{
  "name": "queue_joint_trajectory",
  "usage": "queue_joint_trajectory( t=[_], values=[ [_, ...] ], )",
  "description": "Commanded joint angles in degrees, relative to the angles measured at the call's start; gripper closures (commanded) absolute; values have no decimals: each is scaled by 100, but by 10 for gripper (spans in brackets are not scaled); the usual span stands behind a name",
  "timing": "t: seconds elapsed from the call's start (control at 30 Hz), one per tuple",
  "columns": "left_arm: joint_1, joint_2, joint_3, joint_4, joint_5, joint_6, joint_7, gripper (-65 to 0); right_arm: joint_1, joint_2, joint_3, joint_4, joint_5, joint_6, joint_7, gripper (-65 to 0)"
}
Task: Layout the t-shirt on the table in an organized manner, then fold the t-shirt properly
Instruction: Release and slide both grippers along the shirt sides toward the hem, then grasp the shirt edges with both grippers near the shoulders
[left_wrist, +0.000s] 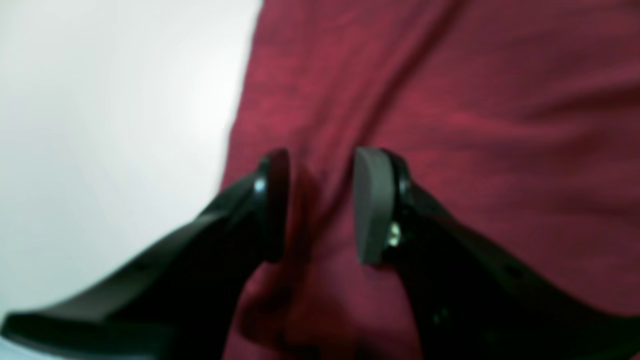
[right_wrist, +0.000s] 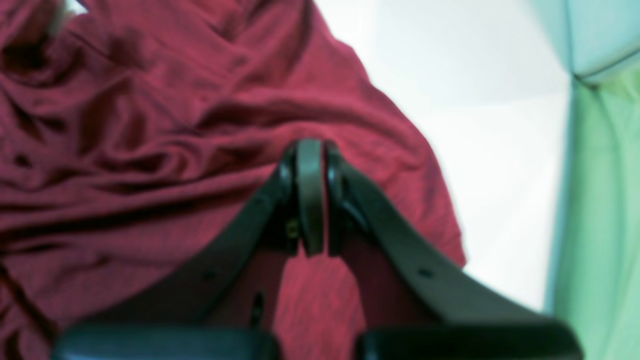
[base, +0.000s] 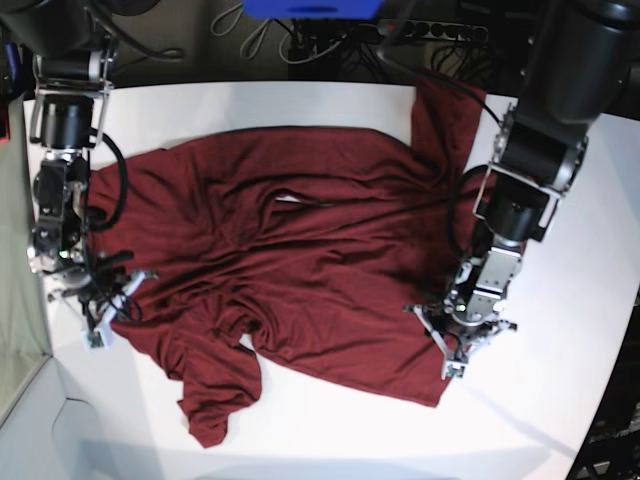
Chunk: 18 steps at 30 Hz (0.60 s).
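The maroon t-shirt (base: 300, 250) lies spread but rumpled across the white table (base: 250, 105), one sleeve reaching the far edge and another bunched at the near left. My left gripper (base: 455, 350) stands at the shirt's right edge. In the left wrist view its jaws (left_wrist: 320, 165) are apart over the t-shirt (left_wrist: 475, 125), close to the fabric's border with the table (left_wrist: 100, 125). At the shirt's left edge, my right gripper (base: 100, 315) has its pads pressed together (right_wrist: 312, 150). Creases in the t-shirt (right_wrist: 150, 150) run toward its tip, and a red sliver shows between the pads.
Bare table (right_wrist: 475, 125) lies just beyond the shirt's edge on the right-arm side, then a green surface (right_wrist: 600, 225) past the table's rim. A blue object (base: 310, 8) and cables sit behind the far edge. Both arm bases stand at the far corners.
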<state>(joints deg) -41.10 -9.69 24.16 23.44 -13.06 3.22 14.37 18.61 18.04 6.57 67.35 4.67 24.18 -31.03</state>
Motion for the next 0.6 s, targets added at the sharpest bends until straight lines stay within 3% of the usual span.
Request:
queue_joint_trajectory(
  t=[0.0, 0.2, 0.4, 0.57],
  values=[
    [-263, -37, 102, -186, 27, 51, -167, -215, 16, 90, 33, 82, 12, 39, 83, 0],
    [-360, -477, 410, -1109, 18, 51, -949, -216, -90, 90, 33, 65, -5, 109, 92, 0],
    [-79, -1048, 375, -1100, -35, 51, -1011, -216, -178, 81, 16, 65, -5, 109, 127, 0],
    [9, -1119, 366, -1091, -35, 51, -1011, -215, -160, -77, -2, 56, -14, 109, 127, 0]
  ],
)
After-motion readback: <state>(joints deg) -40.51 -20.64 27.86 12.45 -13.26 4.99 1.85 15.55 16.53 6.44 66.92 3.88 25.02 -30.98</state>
